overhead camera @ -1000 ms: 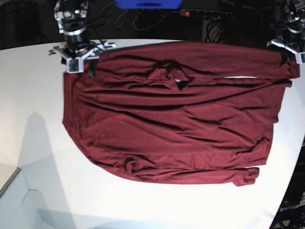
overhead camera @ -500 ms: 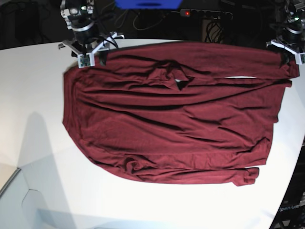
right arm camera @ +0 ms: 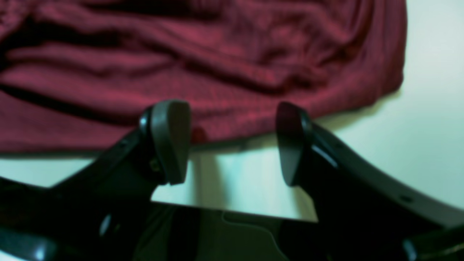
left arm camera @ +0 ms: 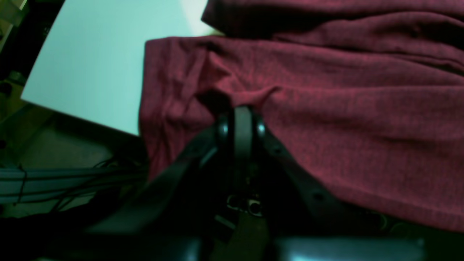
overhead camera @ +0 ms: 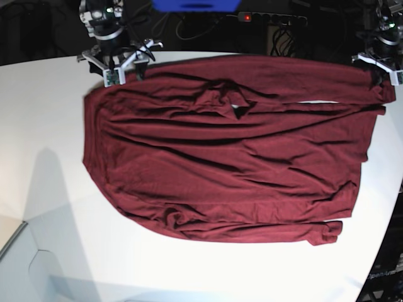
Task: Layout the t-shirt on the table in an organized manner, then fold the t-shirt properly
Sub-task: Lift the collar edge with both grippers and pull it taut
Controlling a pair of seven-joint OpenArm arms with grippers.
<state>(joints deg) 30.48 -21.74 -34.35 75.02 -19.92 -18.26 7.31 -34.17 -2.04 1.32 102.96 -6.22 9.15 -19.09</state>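
Note:
The maroon t-shirt lies spread and wrinkled across the white table, with its neckline near the far edge. My right gripper hovers at the shirt's far left corner. In the right wrist view that gripper is open, with nothing between its fingers, just short of the shirt's hem. My left gripper sits at the far right corner. The left wrist view shows it shut on a pinch of the shirt's fabric close to the table's edge.
A power strip with a red light, a blue object and cables lie beyond the table's far edge. The table's curved edge runs just right of the shirt. White tabletop shows to the left and in front.
My right gripper has opened, let go of the shirt's far left corner and drawn back toward the far edge. The left gripper has kept its hold and not moved.

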